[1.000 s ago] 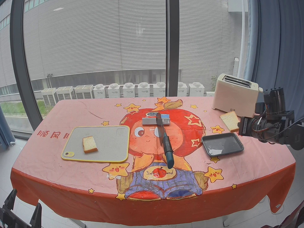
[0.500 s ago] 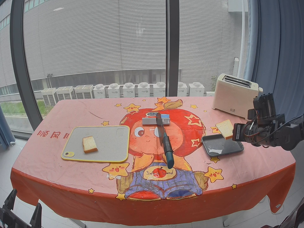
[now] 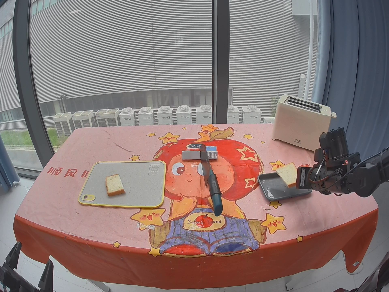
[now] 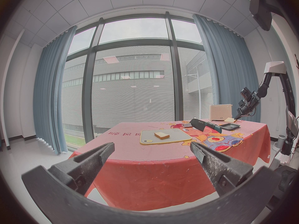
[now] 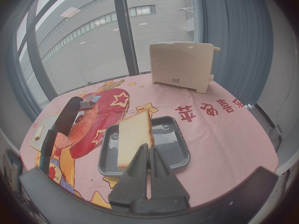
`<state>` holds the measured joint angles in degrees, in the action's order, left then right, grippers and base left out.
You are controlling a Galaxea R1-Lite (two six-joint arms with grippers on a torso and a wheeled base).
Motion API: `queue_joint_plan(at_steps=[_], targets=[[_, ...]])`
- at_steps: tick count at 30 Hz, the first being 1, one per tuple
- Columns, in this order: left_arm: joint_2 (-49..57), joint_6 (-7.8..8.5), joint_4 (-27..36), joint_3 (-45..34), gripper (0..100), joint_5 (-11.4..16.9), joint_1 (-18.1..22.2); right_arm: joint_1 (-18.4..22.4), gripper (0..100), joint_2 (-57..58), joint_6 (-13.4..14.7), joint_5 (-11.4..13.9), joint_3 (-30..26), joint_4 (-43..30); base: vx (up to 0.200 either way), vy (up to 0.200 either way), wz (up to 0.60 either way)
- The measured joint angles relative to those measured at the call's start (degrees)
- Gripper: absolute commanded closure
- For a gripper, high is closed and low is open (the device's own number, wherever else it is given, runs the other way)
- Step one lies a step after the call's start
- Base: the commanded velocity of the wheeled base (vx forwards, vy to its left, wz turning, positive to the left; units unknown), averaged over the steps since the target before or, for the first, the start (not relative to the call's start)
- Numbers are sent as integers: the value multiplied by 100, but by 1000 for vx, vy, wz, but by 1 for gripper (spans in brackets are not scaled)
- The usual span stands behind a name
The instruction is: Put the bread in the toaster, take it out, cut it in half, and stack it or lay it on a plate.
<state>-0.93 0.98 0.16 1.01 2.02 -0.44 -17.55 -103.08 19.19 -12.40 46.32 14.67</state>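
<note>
Table read as a dial from the head view, 12 o'clock toward the window.

- Right gripper (image 3: pixel 297 178) (image 5: pixel 149 149): at 3 o'clock, low over the table edge. Fingers pressed together on the lower corner of a pale half-slice of bread with a tan crust (image 3: pixel 287 174) (image 5: pixel 134 137). The pinched corner is hidden between the fingers.
- The half-slice stands on edge, tilted, over the dark grey rectangular plastic plate (image 3: pixel 279 192) (image 5: pixel 184 153). Whether its lower edge touches the plate cannot be told.
- Cream box-shaped toaster (image 3: pixel 302 122) (image 5: pixel 182 66): at 2 o'clock, behind the plate and apart from it. Its slots show only as dark slits; their inside is not legible.
- Grey cutting board with a yellow rim (image 3: pixel 137 183): at 9 o'clock. A second small piece of bread (image 3: pixel 115 184) lies flat on its left half. In the right wrist view, the board is largely hidden by the knife.
- Dark-bladed kitchen knife with a blue handle (image 3: pixel 210 179): at the dial's centre, handle toward 6 o'clock, blade running toward 12 o'clock and across a small grey block (image 3: pixel 190 155).
- Left gripper (image 4: pixel 152 147): off the table beyond its 6 o'clock edge, fingers wide apart, nothing between them.
- Pink and red cartoon-print tablecloth (image 3: pixel 101 224) covers the table and hangs over the edge.
</note>
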Motion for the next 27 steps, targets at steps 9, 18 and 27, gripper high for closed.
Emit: queue_joint_plan(at_steps=[9,18,27], targets=[[0,-2,0,0,0,-2,-2,6,100,-56,0,0,-57,0,0,0,0],[0,0,-2,0,0,-2,0,6,100,-207,2,-5,-62,6,0,0,0],[0,0,-2,0,0,-2,0,28,100,-356,0,-16,-93,556,0,0,0]])
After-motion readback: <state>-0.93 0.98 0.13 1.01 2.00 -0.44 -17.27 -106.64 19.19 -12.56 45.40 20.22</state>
